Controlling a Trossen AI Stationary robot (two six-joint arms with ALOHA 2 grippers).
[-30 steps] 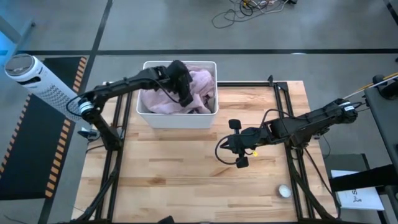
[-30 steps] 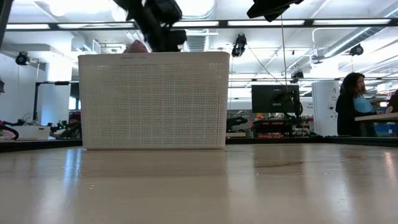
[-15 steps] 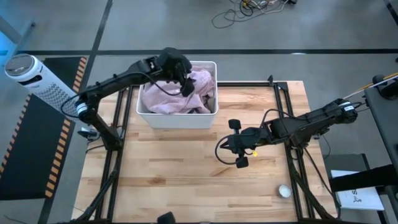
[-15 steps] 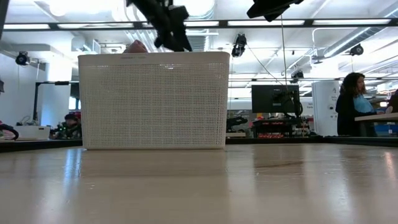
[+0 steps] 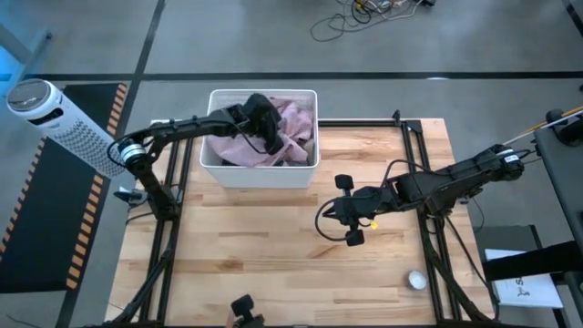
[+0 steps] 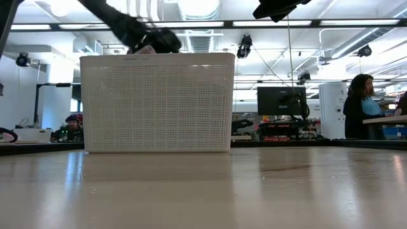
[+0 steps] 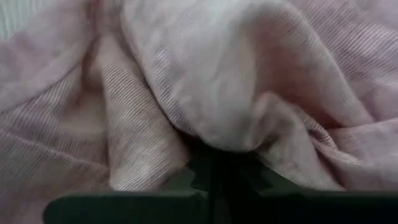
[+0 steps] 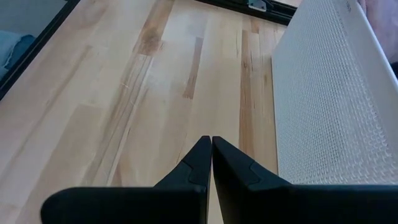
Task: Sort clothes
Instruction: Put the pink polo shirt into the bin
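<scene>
A white plastic bin (image 5: 260, 173) stands at the table's far left and shows as a perforated wall in the low view (image 6: 156, 102). A pale pink shirt (image 5: 291, 123) lies bunched on top inside it. A dark garment (image 5: 306, 151) shows at the bin's near right corner. My left gripper (image 5: 266, 128) is down in the bin, its fingers shut in the pink cloth (image 7: 186, 81). My right gripper (image 5: 339, 217) hangs shut and empty above the middle of the table, and it also shows in its wrist view (image 8: 211, 146). My left gripper comes at the pink shirt from above, slanting from the table's left. Its shut fingers (image 7: 221, 177) are buried in a bunched fold of the cloth (image 7: 217, 134), which covers their tips. One layer or several, I cannot tell. The shirt rests in the bin.
A small white round object (image 5: 416, 280) lies near the table's near right corner. A white perforated cylinder (image 5: 50, 118) stands off the table's left side. A person (image 6: 359, 95) sits in the room beyond. Bare wood lies between the bin and the near edge.
My left gripper rose above the bin toward the far edge, then came back down into the pink shirt near where it started. The shirt stays bunched in the bin.
</scene>
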